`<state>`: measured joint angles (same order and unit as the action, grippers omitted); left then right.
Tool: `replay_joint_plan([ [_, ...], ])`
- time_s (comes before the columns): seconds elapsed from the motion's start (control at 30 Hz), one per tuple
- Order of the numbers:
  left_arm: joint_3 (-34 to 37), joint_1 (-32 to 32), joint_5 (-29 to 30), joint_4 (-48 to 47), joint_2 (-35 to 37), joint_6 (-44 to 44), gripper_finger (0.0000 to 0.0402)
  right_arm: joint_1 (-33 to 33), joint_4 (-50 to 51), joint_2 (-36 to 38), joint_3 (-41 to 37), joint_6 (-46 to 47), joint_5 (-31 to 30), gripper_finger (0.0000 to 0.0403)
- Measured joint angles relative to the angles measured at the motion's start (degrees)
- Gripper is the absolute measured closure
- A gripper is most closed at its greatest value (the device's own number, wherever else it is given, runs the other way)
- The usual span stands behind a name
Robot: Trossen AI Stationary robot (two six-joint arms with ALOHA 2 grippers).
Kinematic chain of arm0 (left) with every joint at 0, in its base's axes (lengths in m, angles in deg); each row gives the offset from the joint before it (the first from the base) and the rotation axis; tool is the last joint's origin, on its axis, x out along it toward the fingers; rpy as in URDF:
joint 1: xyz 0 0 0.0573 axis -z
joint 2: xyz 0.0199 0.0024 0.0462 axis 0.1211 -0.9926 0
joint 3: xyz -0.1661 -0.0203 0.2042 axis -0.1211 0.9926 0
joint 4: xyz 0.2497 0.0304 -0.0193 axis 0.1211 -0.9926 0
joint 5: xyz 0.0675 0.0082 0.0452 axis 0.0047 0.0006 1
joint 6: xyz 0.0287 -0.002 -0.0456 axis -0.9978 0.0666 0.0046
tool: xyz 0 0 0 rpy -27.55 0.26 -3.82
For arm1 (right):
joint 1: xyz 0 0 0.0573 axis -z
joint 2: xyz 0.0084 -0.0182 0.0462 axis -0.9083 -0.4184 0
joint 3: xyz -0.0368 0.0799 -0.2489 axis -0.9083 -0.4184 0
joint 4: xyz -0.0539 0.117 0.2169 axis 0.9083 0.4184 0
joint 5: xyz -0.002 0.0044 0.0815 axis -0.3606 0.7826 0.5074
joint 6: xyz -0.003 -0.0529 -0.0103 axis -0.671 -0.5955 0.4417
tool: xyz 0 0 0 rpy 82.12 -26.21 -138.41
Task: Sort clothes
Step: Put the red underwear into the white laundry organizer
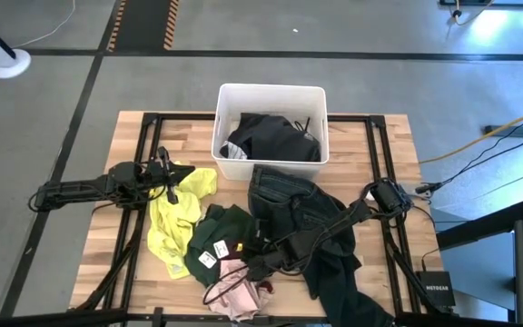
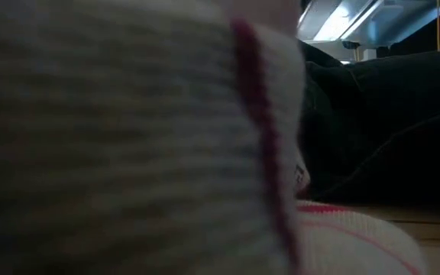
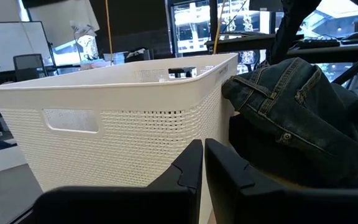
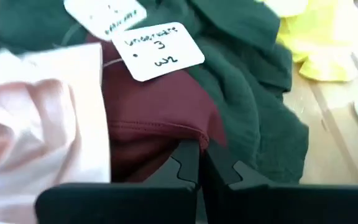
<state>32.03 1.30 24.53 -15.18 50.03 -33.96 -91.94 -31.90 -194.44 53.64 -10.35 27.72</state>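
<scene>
The clothes lie heaped on the near half of the table: a yellow top, a dark green shirt, dark jeans, a pink piece and a maroon piece. A black top lies in the white bin. My right gripper is low over the heap's near side, shut at the maroon piece's hem. My left gripper is shut and empty above the yellow top's far end, facing the bin and jeans. A striped piece fills the low view. My right gripper pinches the maroon piece at its hemmed edge, where it meets the dark green shirt. The fingers slant down onto it from the table's right. The fingertips hide how much cloth is between them. The piece lies flat on the heap.
White paper tags lie on the maroon and green cloth. A dark garment spreads under my right arm toward the near right edge. Bare wood shows at the table's left and right.
</scene>
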Motion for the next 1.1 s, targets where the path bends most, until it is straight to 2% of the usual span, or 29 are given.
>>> replay_joint_plan([
  [0.3, 0.0, 0.0, 0.0, 0.0, 0.0, 0.0, 0.0389, 0.0, 10.1, 0.0, 10.0, -0.2, -2.1, 0.0393],
  [0.47, 0.0, 0.0, 0.0, 0.0, 0.0, 0.0, 0.0389, 0.4, 17.9, 0.0, 19.0, -0.4, -2.9, 0.0392],
  [0.77, 0.0, 0.0, 0.0, 0.0, 0.0, 0.7, 0.0389, 1.5, 36.6, 0.0, 35.3, -1.7, -10.3, 0.0394],
  [0.93, 0.0, 0.0, 0.0, 0.0, 0.0, 0.7, 0.0389, 2.9, 42.7, 0.0, 40.5, -2.0, -13.9, 0.0391],
  [1.1, 0.0, 0.0, 0.0, 0.0, 0.0, 0.6, 0.0389, 5.2, 47.6, 0.0, 43.9, -2.0, -14.7, 0.0393],
])
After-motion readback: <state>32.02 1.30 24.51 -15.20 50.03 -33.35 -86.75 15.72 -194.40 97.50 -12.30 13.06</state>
